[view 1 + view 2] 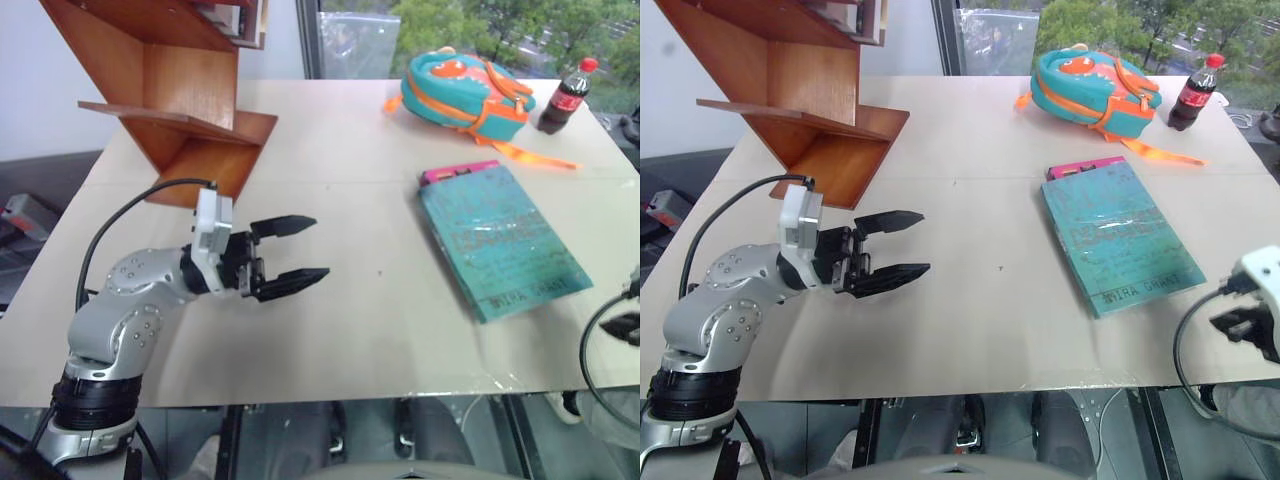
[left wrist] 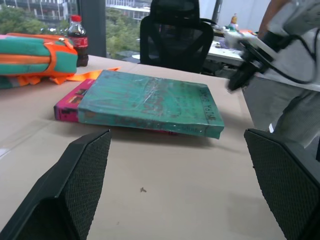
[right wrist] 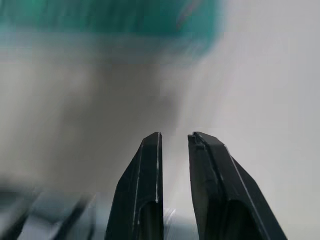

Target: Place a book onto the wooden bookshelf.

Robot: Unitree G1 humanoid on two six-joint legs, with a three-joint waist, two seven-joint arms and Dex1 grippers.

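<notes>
faint dark lettering on teal book [image 1: 500,240] cover, author's name reads "MIRA GRANT"

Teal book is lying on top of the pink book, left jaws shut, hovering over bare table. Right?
Not quite: the left gripper has its jaws open, as the left eye view shows. The rest holds: the teal book lies on the pink book, and that gripper is over bare table.

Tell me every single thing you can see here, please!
Large thin teal book: one, lying on the pink book, table's right side.
Magenta-pink book: one, peeking out underneath.
Reddish-brown wooden zigzag bookshelf: one, far left corner.
Teal and orange bag: one, far side.
Dark cola bottle: one, red cap, beside the bag.
Beige table: one.
Black office chair: one, behind the table.
Left gripper: open, above the table.
Right gripper: shut, holding nothing.
</notes>
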